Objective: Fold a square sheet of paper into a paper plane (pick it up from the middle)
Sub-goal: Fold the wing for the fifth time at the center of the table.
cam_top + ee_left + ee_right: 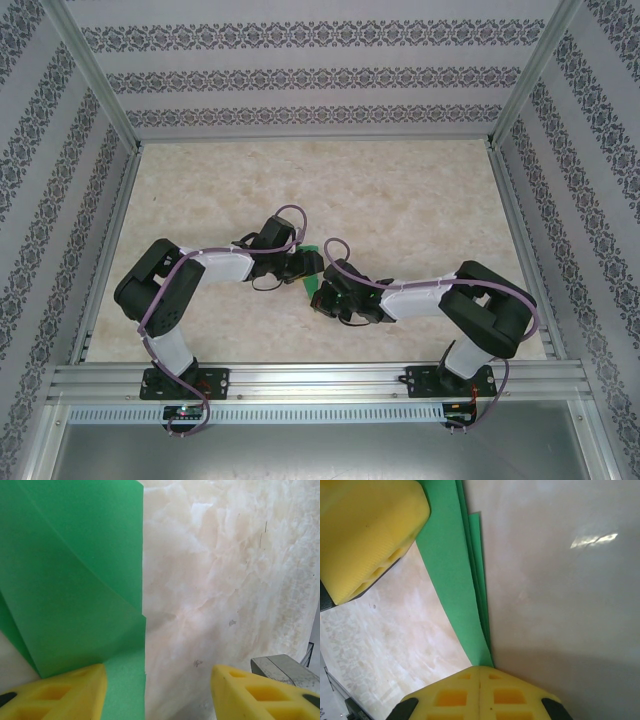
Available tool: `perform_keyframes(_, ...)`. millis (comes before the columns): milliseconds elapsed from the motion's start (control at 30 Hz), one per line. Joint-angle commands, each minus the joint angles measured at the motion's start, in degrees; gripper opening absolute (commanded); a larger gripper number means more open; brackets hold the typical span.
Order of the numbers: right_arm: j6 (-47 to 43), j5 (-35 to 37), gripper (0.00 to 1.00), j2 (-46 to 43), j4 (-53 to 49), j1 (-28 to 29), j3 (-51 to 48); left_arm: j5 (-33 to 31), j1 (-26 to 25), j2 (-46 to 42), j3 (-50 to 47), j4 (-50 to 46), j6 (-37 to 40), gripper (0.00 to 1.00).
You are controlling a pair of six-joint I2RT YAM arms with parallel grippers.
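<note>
Top view: both arms bent inward, wrists meeting at frame centre over the marble-look table (400, 190); green paper (312, 272) is a small patch between the left gripper (298, 265) and the right gripper (325, 298), just below centre; patterned walls on three sides.

Left wrist view: left gripper (157, 692) open, yellow fingers (55, 695) at lower left and lower right with a wide gap; green paper (75, 580) covers the left half of the frame, folded, with diagonal creases and overlapping layers; its straight right edge runs top to bottom near frame centre; the lower-left finger sits over the paper, contact unclear; the lower-right finger is over bare table; grey metal part (285, 667) at lower right edge.

Right wrist view: right gripper (479, 672) closed, yellow tips pressed together at bottom centre; green paper (455, 565) runs as a narrow layered strip from top centre down into the seam of the tips, pinched there; one of the left gripper's fingers (367, 535) is at upper left, beside the strip.
</note>
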Motion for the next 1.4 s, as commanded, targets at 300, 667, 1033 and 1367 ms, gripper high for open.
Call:
perform_keyframes(300, 0.9, 0.8, 0.04, -6.8, -3.7, 2.2, -3.7, -1.0, -0.3, 1.2, 0.8, -2.2, 0.3, 0.58)
perform_keyframes(667, 0.8, 6.9, 0.05, -6.0, 4.0, 0.1, 1.0, -0.6, -0.3, 0.8, 0.9, -2.8, 0.3, 0.58)
perform_keyframes(1033, 7.1, 10.6, 0.04, 4.4, 19.6, 0.0, -2.3, -0.4, -0.4, 1.1, 1.2, -3.2, -0.1, 0.58)
perform_keyframes(1367, 7.4, 9.0, 0.02, 6.1, 5.3, 2.2, -2.1, -0.1, -0.3, -0.8, 2.9, -4.5, 1.0, 0.60)
